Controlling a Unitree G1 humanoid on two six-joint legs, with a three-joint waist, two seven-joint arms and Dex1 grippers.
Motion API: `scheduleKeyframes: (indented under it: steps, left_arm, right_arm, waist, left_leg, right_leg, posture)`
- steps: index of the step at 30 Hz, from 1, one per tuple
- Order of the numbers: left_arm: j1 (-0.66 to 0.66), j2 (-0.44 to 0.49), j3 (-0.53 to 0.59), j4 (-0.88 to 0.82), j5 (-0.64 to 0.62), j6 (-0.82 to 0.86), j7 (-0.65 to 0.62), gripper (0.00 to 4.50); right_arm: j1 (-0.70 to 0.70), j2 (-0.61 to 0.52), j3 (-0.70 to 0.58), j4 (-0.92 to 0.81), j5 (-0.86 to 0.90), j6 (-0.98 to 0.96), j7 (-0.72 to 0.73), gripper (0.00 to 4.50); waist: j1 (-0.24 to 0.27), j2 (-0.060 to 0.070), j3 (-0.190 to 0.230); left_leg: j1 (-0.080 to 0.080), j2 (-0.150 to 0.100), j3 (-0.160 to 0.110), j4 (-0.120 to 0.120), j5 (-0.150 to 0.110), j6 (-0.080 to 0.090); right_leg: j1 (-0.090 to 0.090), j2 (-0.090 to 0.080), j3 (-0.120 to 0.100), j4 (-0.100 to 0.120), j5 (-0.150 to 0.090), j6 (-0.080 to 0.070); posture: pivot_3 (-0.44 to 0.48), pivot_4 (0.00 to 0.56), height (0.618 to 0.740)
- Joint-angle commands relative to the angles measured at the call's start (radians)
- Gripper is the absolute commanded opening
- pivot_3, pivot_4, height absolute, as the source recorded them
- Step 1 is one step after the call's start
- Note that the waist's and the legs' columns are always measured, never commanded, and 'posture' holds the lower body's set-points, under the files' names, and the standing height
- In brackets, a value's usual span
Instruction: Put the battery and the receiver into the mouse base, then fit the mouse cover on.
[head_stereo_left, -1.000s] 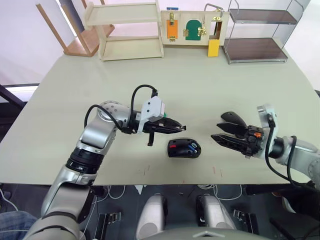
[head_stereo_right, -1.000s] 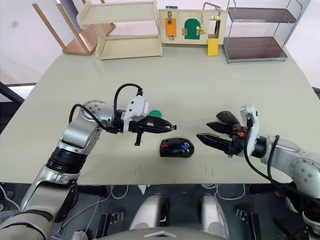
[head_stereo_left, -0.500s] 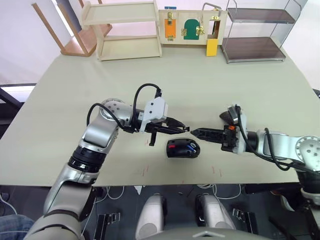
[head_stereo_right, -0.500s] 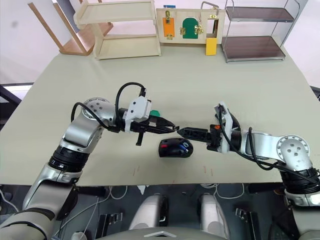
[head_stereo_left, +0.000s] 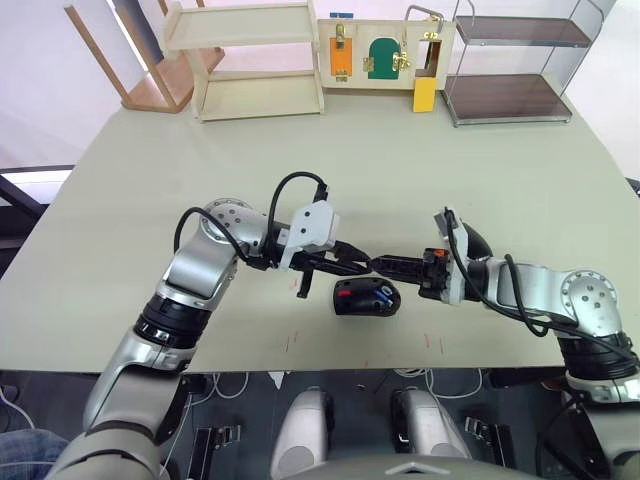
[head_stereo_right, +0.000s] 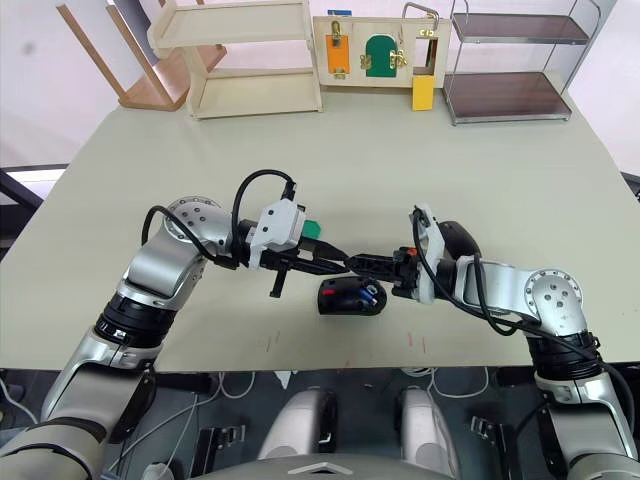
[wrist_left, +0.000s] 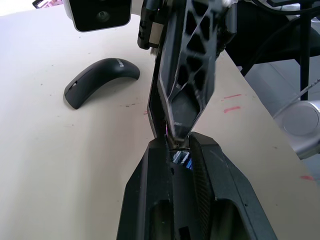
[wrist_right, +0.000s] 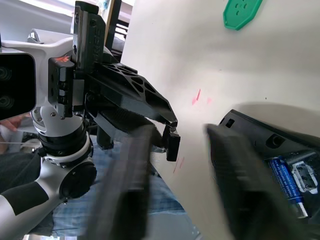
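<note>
Two robot arms meet tip to tip over a pale green desk (head_stereo_left: 200, 150), just above the mouse base (head_stereo_left: 367, 298). The mouse base, a black oval body with red parts, lies near the front edge of the desk with its hollows facing up. The blue battery (head_stereo_left: 383, 293) already sits in its slot in the base.

The left claw (head_stereo_left: 362, 264) reaches in from the robot's left, clenched on the receiver (wrist_right: 172, 145), a tiny dark block pinched at its very tips. The right claw (head_stereo_left: 385, 265) reaches in from the robot's right. In the right wrist view its fingers (wrist_right: 132, 175) stand apart, with the receiver in line with the gap between them.

The mouse cover (wrist_left: 100, 80), a glossy black curved shell, lies on the desk beside the right forearm. A green disc (head_stereo_right: 312, 228) lies on the desk just behind the left claw.
</note>
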Motion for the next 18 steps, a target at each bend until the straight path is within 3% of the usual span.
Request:
scheduleKeyframes:
  steps: [1, 18]
  left_arm:
    - [-0.018, 0.006, 0.011, -0.005, -0.001, -0.015, -0.005, 0.03]
    - [0.005, 0.024, 0.010, 0.003, 0.010, -0.051, -0.006, 0.03]
  right_arm:
    - [-0.004, 0.005, -0.029, -0.026, 0.032, 0.005, -0.004, 0.04]
    - [-0.006, 0.000, -0.049, -0.005, 0.032, 0.047, 0.052, 0.04]
  waist:
    - [0.000, 0.000, 0.000]
    - [0.000, 0.000, 0.000]
  left_leg:
    - [0.000, 0.000, 0.000, 0.000, 0.000, 0.000]
    - [0.000, 0.000, 0.000, 0.000, 0.000, 0.000]
  right_leg:
    - [0.000, 0.000, 0.000, 0.000, 0.000, 0.000]
    - [0.000, 0.000, 0.000, 0.000, 0.000, 0.000]
  posture:
    - [0.000, 0.150, 0.740]
    - [0.000, 0.150, 0.740]
